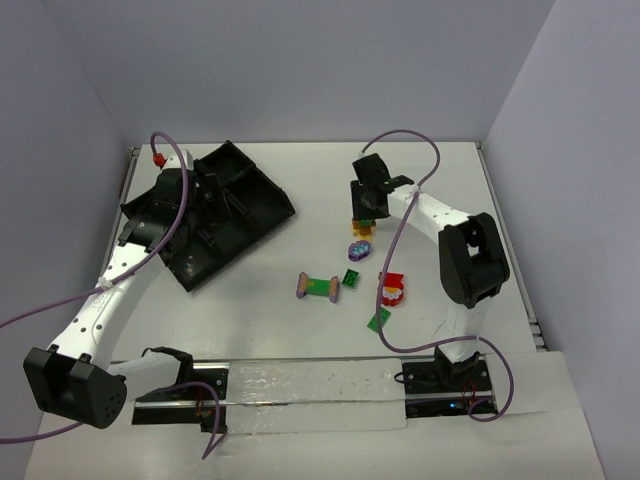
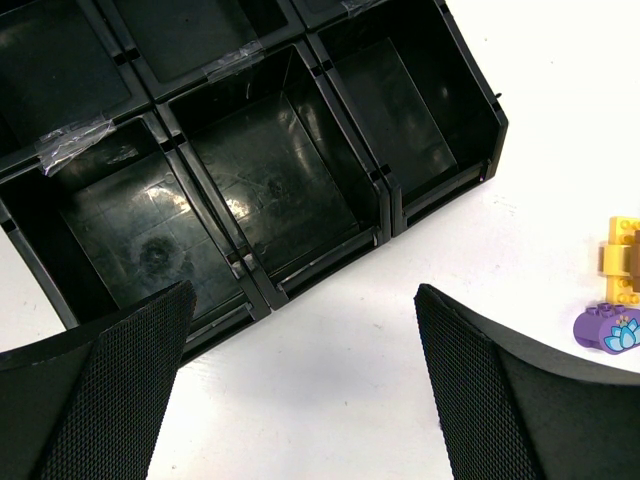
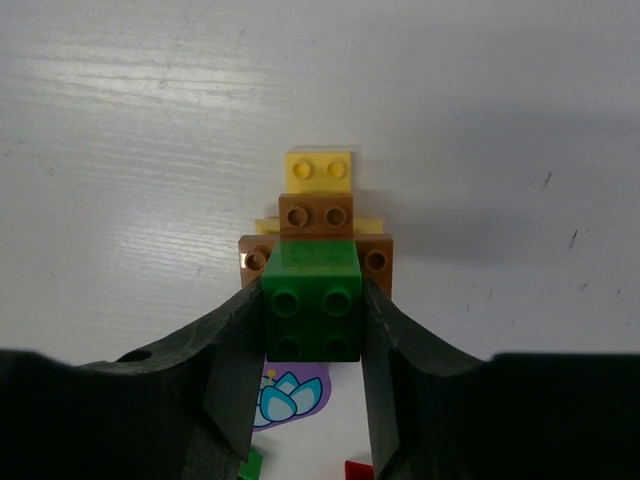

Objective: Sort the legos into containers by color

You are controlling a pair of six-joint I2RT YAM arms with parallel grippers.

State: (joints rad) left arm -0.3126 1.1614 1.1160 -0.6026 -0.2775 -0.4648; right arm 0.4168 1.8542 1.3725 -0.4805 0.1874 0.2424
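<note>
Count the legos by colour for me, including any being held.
Green: 4 (gripped brick, square, plate, purple-ended bar)
Purple brick: 1
Yellow-brown stack: 1
Red-and-white piece: 1
Total: 7

Right gripper (image 3: 312, 305) pinches closed (left gripper (image 2: 302, 330) gapes wide).

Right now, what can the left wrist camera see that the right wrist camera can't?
Only the left wrist view shows the black tray with its square compartments, and the left gripper wide open in front of it. Only the right wrist view shows the green brick squeezed in the right gripper. Both show the purple flower brick, the yellow-and-brown brick and the white table.
</note>
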